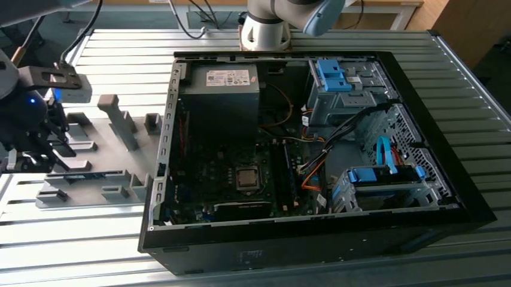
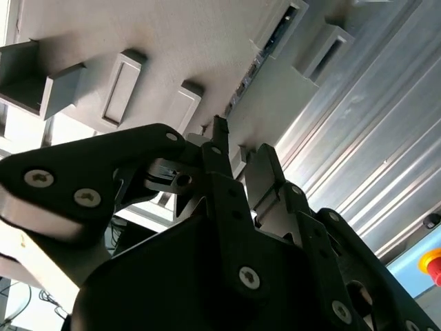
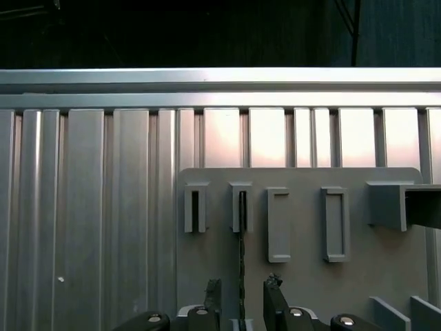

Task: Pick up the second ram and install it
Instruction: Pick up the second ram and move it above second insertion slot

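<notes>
Second ram (image 3: pixel 242 241) pos: on edge, directly betw fingers (image 3: pixel 274 293); long axis runs away from them into fixture (image 3: pixel 303 276).
Fingers: apart, one each side, not clamped.
Table (image 3: pixel 89 207): carries grey fixture.
PC case (image 1: pixel 319 149): well apart, exterior view's right.

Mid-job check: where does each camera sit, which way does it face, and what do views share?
Exterior view: high, looking down on the open computer case and fixture plate; arm base and pincer show.
First wrist view: above the pincer, facing down at the plate; open fingertips flank the second ram.
Second wrist view: behind the pincer, looking obliquely at the plate.
Both wrist views share pincer, ram, plate.
</notes>
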